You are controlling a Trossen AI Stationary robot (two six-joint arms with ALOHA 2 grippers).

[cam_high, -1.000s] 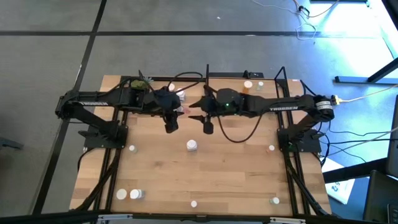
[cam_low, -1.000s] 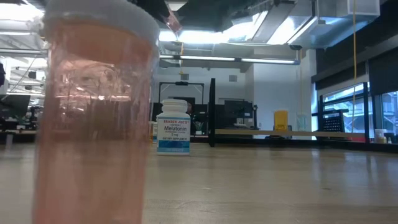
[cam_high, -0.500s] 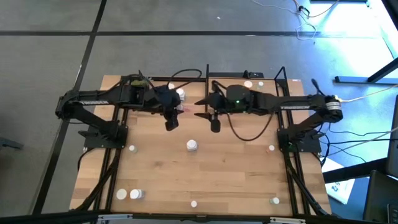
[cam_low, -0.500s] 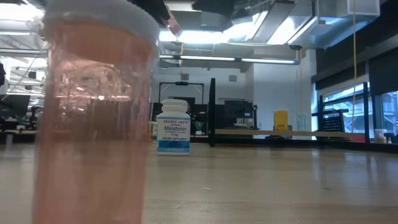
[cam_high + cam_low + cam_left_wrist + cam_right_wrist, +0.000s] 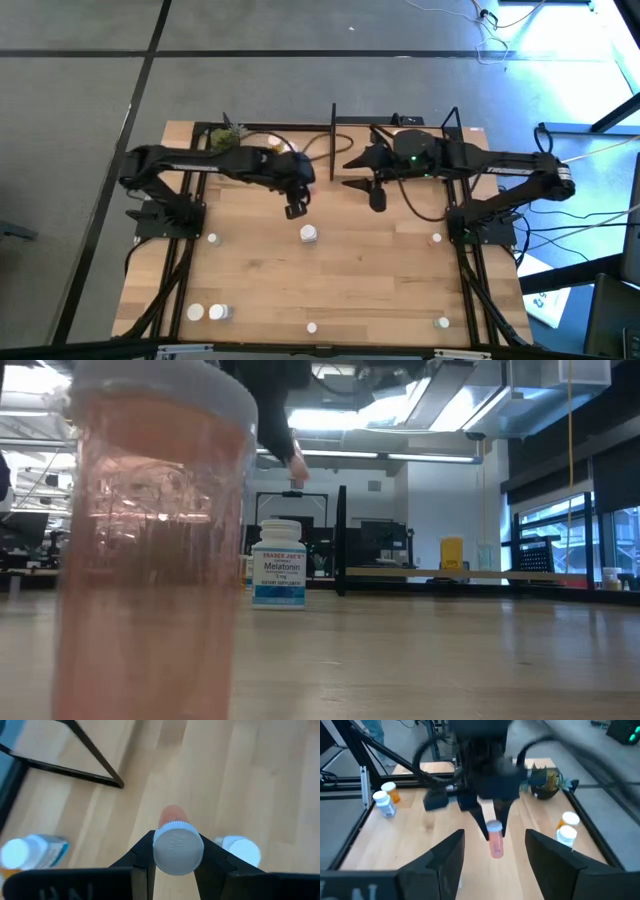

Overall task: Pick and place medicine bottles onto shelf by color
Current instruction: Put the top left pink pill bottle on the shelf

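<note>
One pinkish bottle [image 5: 173, 827] hangs cap-up, long axis vertical, in the left gripper [image 5: 293, 207], whose jaws are closed on its white cap [image 5: 178, 847], above the far middle of the desk [image 5: 370, 285]. Just right of it, the right gripper [image 5: 377, 197] hovers with jaws spread and empty, facing the bottle. Behind both lies the far edge of the desk, and the left arm carries. Where the bottle goes is hard to make out, probably toward the middle of the desk.

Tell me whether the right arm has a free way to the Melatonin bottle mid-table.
Probably yes: the right pincer is open and empty, and the bare tabletop between it and the Melatonin bottle holds nothing.
</note>
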